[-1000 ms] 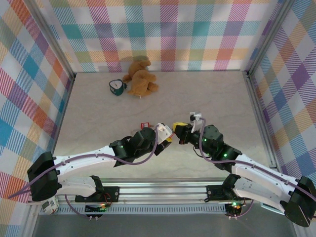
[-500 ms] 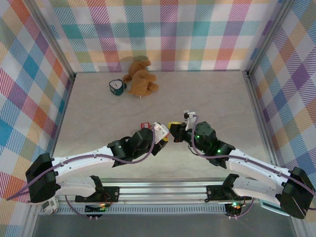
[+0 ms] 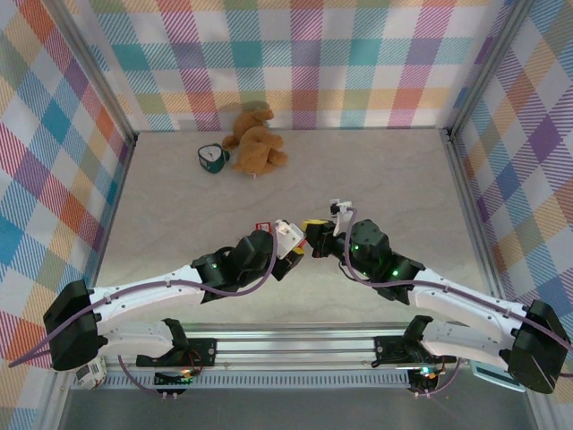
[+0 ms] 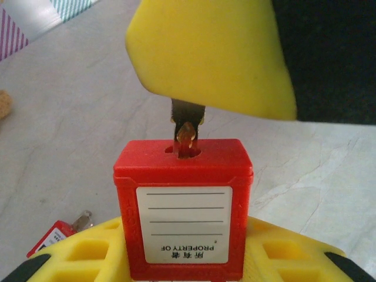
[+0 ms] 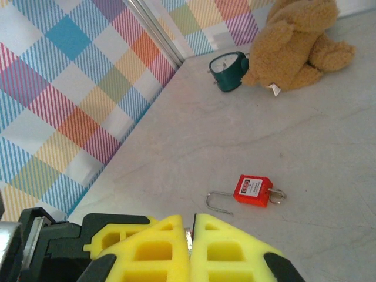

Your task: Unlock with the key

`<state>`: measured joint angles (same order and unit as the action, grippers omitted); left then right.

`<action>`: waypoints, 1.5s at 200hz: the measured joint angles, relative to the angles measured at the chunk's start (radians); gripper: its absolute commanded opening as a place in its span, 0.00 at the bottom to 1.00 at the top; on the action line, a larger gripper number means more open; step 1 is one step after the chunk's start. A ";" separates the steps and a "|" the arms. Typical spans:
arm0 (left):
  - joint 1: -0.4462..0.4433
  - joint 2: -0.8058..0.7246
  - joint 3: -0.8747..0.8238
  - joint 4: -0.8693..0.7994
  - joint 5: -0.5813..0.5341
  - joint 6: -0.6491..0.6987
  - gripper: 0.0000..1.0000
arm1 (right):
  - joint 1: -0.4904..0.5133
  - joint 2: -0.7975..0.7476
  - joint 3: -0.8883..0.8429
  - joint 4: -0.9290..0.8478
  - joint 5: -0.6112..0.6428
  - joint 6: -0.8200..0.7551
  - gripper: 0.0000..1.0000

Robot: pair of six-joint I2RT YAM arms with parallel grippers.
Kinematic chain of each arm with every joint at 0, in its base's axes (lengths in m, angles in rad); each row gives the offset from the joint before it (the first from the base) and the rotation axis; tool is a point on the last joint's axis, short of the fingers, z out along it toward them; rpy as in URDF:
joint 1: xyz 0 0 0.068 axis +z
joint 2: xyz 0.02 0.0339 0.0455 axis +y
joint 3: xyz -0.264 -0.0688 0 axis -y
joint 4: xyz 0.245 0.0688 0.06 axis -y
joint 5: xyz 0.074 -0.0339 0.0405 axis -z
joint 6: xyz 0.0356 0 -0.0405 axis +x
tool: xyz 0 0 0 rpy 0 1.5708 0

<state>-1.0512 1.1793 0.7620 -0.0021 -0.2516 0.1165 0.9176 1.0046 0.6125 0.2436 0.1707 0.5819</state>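
A pale beige tabletop with a faint marble pattern [image 3: 403, 179] carries three loose things. At the far edge, left of centre, a tan plush teddy bear [image 3: 255, 139] lies slumped on the surface. Just beside it, on its left, sits a small dark green alarm clock with a white face [image 3: 211, 159]. Nearer, about the middle of the table and well apart from both, a small red square padlock with a thin wire shackle [image 5: 254, 190] lies flat, its white label up. A small metal piece shows at the end opposite the shackle.
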 measured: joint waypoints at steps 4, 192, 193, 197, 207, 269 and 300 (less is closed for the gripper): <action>0.000 0.000 0.000 0.001 0.002 0.000 0.13 | 0.000 0.000 0.000 0.000 0.000 -0.002 0.00; -0.010 0.035 0.005 0.056 0.033 0.011 0.10 | -0.001 -0.024 0.035 -0.141 0.001 -0.022 0.13; -0.010 0.035 0.005 0.059 0.034 0.011 0.10 | -0.001 -0.026 0.036 -0.143 0.001 -0.022 0.14; -0.013 0.034 0.002 0.068 0.037 0.012 0.10 | -0.001 -0.040 0.039 -0.159 0.001 -0.022 0.17; -0.017 0.027 -0.008 0.102 0.047 0.011 0.10 | 0.000 -0.066 0.047 -0.198 -0.009 -0.028 0.20; -0.033 0.012 -0.045 0.201 0.066 0.010 0.09 | 0.014 -0.179 0.109 -0.447 -0.034 -0.048 0.42; -0.033 0.012 -0.045 0.202 0.049 0.007 0.09 | 0.011 -0.215 0.139 -0.529 -0.021 -0.064 0.48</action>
<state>-1.0840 1.1915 0.7174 0.1997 -0.2024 0.1234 0.9287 0.7895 0.7513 -0.2852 0.1493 0.5182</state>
